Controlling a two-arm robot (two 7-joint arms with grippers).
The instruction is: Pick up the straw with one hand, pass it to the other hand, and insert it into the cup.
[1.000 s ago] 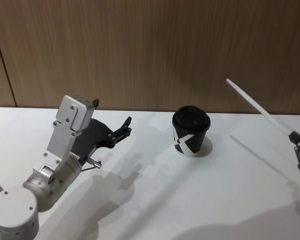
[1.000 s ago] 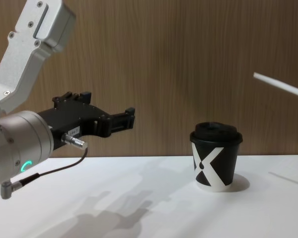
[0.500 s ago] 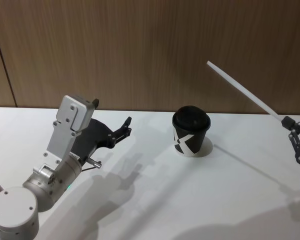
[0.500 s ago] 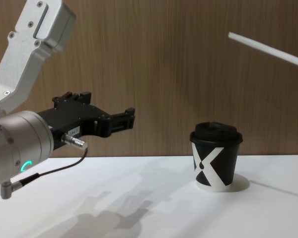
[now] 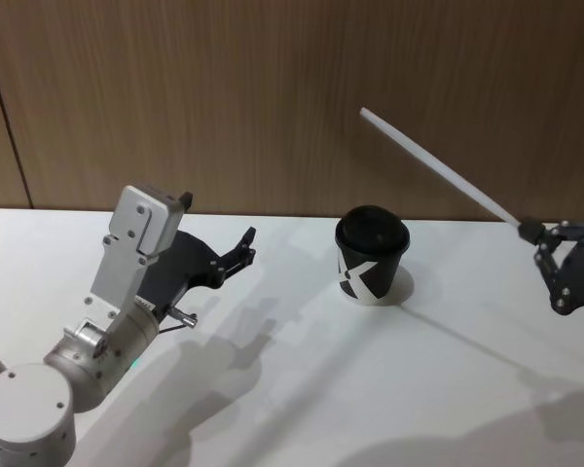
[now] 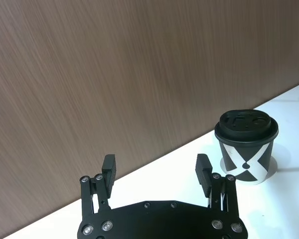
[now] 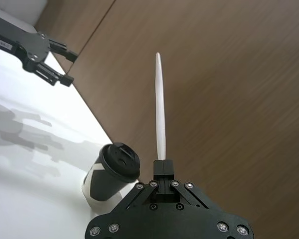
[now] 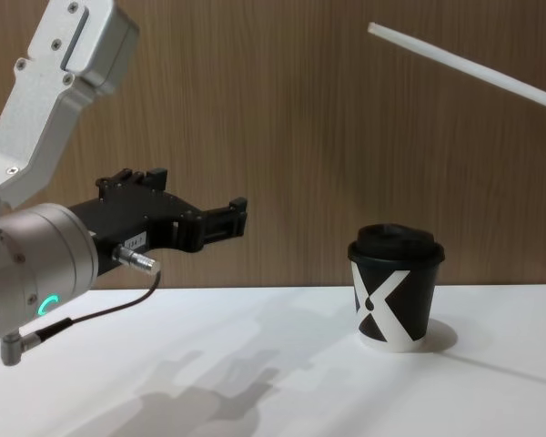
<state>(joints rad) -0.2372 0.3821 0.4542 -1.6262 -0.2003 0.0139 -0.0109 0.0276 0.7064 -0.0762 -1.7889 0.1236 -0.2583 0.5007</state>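
Cup (image 5: 372,255) on the surface (image 5: 302,389), centre, before the wall (image 5: 224,97). Left hand (image 5: 245,245) above the surface, left of the cup. Right hand (image 5: 526,230) to its right, with the straw (image 5: 438,166) slanting from it leftward and upward above the cup.

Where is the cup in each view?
Head view: the cup stands at centre.
Left wrist view: the cup beyond the open left gripper.
Right wrist view: the cup between the right gripper and the far left gripper.
Chest view: the cup right of centre.
Landmark: the left gripper.
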